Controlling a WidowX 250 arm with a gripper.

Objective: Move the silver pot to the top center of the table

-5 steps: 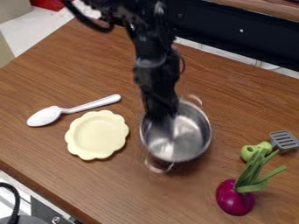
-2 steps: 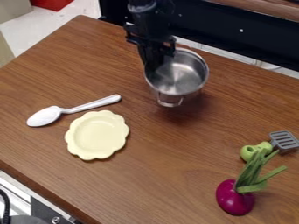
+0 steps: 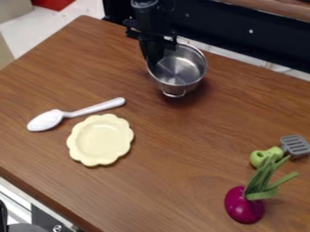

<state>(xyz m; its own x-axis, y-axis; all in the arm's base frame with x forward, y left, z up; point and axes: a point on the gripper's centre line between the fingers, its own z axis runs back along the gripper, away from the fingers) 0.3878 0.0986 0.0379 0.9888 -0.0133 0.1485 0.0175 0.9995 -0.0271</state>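
Observation:
At the upper middle of the table (image 3: pixel 181 136), close to its far edge, is the silver pot (image 3: pixel 180 72), tipped a little, with one handle toward the camera and a shadow beneath it. My gripper (image 3: pixel 155 63) points down at the pot's left side, shut on its left wall. The wall hides part of the fingertips.
A pale yellow scalloped plate (image 3: pixel 100 140) lies left of centre, with a white spoon (image 3: pixel 47 120) above and left of it. At the right are a purple onion with green stalks (image 3: pixel 244 205) and a green-handled grey spatula (image 3: pixel 295 146). A dark panel (image 3: pixel 242 34) stands behind the far edge.
The pot and my gripper have moved together from the middle of the table up to the far side, the last bit slightly left. Plate, spoon, onion and spatula stay where they were.

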